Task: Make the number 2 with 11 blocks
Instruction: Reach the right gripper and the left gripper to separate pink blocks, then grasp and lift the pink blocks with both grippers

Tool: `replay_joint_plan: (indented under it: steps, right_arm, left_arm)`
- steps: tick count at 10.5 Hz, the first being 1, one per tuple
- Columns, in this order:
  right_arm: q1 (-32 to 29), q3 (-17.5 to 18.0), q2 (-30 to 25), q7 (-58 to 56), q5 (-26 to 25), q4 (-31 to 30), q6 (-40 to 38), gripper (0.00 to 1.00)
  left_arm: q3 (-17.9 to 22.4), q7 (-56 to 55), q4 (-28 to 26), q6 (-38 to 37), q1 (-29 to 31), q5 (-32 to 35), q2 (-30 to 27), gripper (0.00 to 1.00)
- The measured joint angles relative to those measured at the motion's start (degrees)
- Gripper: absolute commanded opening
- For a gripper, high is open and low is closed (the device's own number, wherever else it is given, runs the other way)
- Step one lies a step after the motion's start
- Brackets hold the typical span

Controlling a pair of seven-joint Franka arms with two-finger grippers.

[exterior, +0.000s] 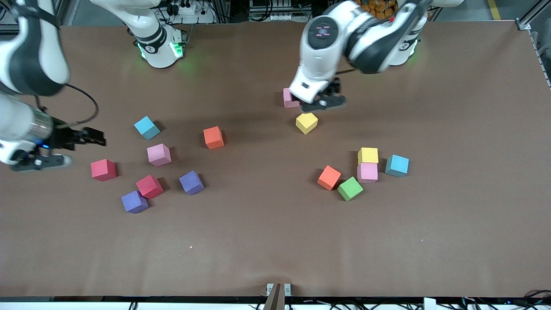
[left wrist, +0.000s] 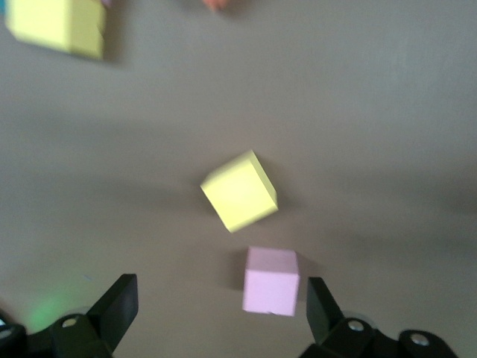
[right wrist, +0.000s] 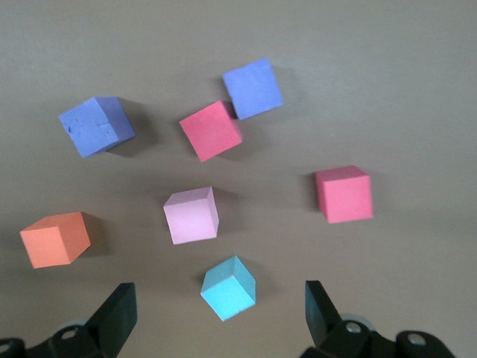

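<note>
Pink cube (left wrist: 271, 281) sits on the brown table (exterior: 267, 241) right under the left gripper (left wrist: 216, 317), whose fingers are spread wide with nothing in them, yellow cube (exterior: 306, 123) just beside it. Remaining blocks lie scattered in two loose bunches, no digit formed. Right gripper (right wrist: 216, 317) hangs fingers apart and empty over the light-blue cube (right wrist: 228, 287) at its end.

Left gripper (exterior: 320, 102) hangs open, high over the worktop's middle. Right gripper (exterior: 45, 160) hangs open by the right arm's end.

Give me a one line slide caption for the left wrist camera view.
Open left gripper poised over a pink block, a yellow block just past it on the brown table.
</note>
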Motion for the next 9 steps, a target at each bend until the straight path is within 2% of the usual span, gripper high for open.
replay_joint_plan:
  steps: [4, 6, 9]
  right_arm:
    - [4.1, 0.1, 0.4, 0.0, -0.1, -15.4, 19.9, 1.0]
    - [4.7, 0.1, 1.7, 0.0, -0.9, -21.2, 28.5, 1.0]
    - [5.2, 0.2, 5.4, 0.0, -1.5, -24.5, 35.6, 1.0]
  left_arm:
    - [-2.1, -10.0, -9.4, 14.1, -3.5, 0.4, 5.8, 1.0]
    - [-2.6, -13.5, -10.1, 15.7, -4.9, 1.4, 7.8, 1.0]
    - [-2.8, -17.3, -10.7, 17.2, -7.8, 4.8, 10.4, 1.0]
